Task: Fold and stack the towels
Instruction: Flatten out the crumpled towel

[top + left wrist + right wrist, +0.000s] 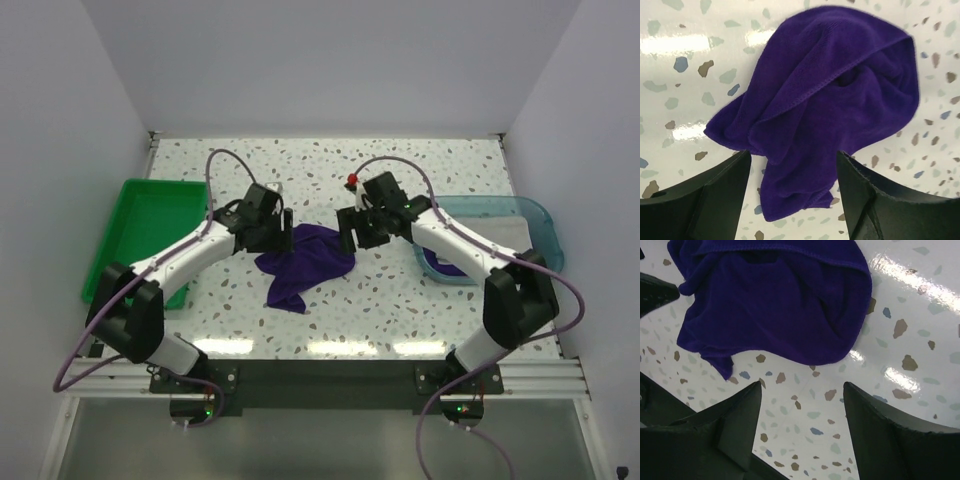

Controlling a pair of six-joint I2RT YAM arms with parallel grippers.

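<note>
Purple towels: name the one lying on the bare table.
The crumpled towel at the centre, spread loose on the speckled surface. The other purple towel sits inside the teal tray, mostly hidden.

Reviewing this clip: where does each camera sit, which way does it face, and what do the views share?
Top external: above and behind the bases, looking down on the table; the left arm and right arm show whole, flanking the purple towel.
Left wrist: on that wrist, facing down at the crumpled towel; its open jaws frame the bottom.
Right wrist: likewise facing down at table and towel; its open jaws show below.
Shared: all three show the same towel.
</note>
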